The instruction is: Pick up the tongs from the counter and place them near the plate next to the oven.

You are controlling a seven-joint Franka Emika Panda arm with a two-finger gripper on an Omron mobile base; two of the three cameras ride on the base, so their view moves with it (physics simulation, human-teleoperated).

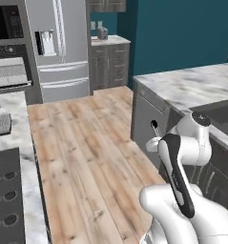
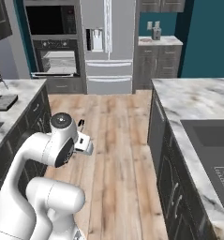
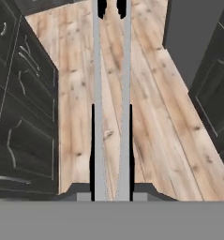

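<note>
Two marble counters [image 2: 197,101] flank a plank floor [image 1: 82,143] running toward the steel fridge [image 2: 106,44] and wall oven [image 2: 55,56]. Clamped between the gripper's [image 3: 111,145] fingers [image 3: 92,140], the tongs [image 3: 98,84] reach straight ahead over the floor, black tips farthest out. From the base views just the tong tips [image 1: 154,125] poke past the hand.

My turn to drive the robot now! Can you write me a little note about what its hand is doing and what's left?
Hand: shut on the tongs, which stick out ahead of it, black tips far from the hand.
Where: carried in the air over the wood floor, between the dark cabinets.
Done: tongs picked up.
Left: take them to the plate by the oven and set them down beside it.
</note>
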